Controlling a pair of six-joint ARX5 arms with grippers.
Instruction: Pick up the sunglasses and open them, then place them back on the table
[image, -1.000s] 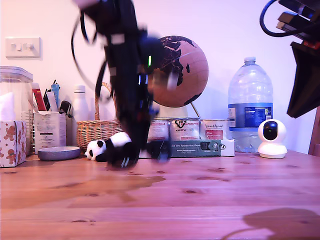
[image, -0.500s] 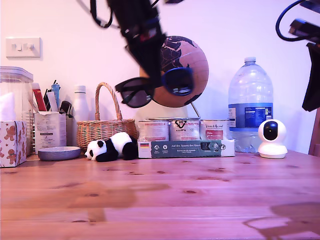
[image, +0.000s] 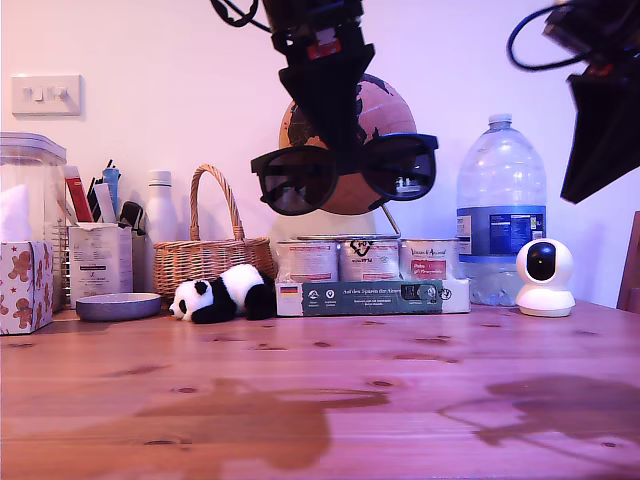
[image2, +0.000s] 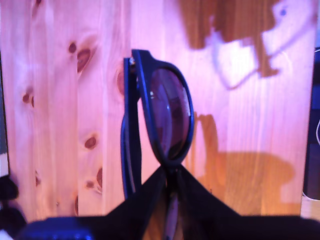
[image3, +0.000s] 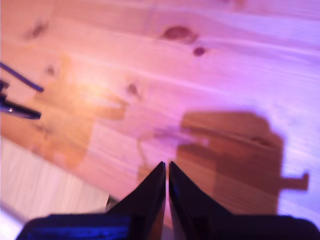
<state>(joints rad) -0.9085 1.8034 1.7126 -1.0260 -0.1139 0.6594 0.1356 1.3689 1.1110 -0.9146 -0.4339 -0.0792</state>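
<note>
Dark folded sunglasses (image: 345, 172) high above table (image: 320, 400)

the front of the table (image: 330, 420) lies bare; a panda toy (image: 220, 296), basket (image: 205, 262), tins (image: 370, 260) and bottle (image: 500, 215) crowd its back edge.

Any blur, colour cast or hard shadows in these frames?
Pink-purple cast in all three views. Exterior view: sunglasses sharp, arm shadows on the table. First wrist view: soft focus, hard shadows on the wood. Second wrist view: blurry, my second gripper casts a dark shadow.

pincer (image2: 171, 176) clamping folded sunglasses (image2: 159, 122), table (image2: 60, 100)
</note>
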